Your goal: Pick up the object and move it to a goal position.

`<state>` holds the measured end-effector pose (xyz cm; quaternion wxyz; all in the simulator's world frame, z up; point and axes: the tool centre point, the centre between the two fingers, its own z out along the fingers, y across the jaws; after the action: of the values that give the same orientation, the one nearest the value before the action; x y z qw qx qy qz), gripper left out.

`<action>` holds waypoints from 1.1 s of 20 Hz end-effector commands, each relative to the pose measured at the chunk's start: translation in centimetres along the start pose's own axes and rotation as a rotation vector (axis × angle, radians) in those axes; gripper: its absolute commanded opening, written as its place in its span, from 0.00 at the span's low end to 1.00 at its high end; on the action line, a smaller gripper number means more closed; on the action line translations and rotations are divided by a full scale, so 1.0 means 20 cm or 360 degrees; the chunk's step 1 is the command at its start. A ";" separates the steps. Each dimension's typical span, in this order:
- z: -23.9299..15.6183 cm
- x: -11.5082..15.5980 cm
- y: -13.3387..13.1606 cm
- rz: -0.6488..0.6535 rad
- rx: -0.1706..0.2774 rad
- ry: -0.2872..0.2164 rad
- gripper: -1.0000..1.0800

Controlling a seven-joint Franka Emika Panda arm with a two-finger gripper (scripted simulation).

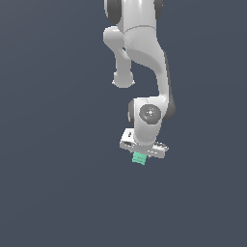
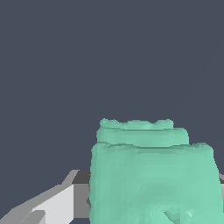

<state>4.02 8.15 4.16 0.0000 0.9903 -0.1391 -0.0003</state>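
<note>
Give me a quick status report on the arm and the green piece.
Gripper shut on the mint-green object, fingers mostly hidden. Object fills the lower right of the wrist view. Nothing else visible around it.

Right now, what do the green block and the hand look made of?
Green block: matte mint, like plastic or foam; flat colour, no glints, stepped ridges in the wrist view, though a render leaves this open. Hand: smooth white shell like painted plastic or metal, with soft shading and grey trim.
</note>
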 end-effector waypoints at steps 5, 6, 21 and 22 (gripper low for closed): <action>-0.06 -0.10 0.21 0.0001 0.0000 0.0001 0.00; -0.07 -0.12 0.24 0.0001 0.0000 0.0001 0.00; -0.21 -0.35 0.75 0.0002 0.0000 0.0001 0.00; -0.22 -0.36 0.77 0.0002 0.0000 0.0001 0.00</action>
<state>-6.55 -4.11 8.32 0.0000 0.9901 -0.1401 -0.0001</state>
